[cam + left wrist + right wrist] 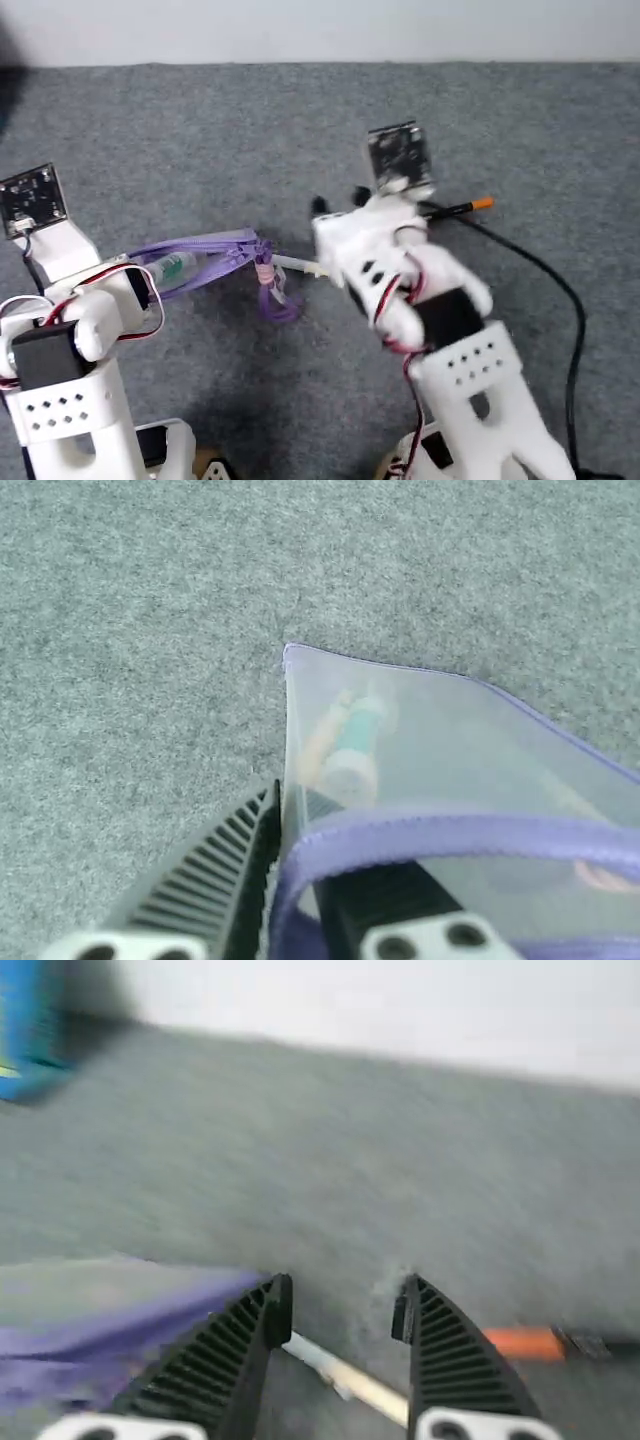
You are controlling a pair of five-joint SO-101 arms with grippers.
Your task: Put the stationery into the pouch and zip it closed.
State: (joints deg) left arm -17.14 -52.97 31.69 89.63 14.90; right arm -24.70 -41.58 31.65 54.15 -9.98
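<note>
While left pincer (pixel 295 815) clamps one end of clear purple-edged pouch (pixel 450 740), fingers tight on its wall, right pincer (pixel 345 1285) stands wide apart, unclenched, astride thin white stick (pixel 345 1378) lying on grey counter (pixel 200 130) just off pouch's zip end. Stick not gripped; near end cut off at frame edge. Green-labelled tube (pixel 355 745) inside pouch, blurred through wall. Orange-tipped black pen (pixel 462 208) lies outside, partly hidden by right arm. Zip open or closed: cannot tell.

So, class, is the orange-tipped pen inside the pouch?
No, the orange-tipped pen lies on the grey surface, apart from the pouch.
</note>
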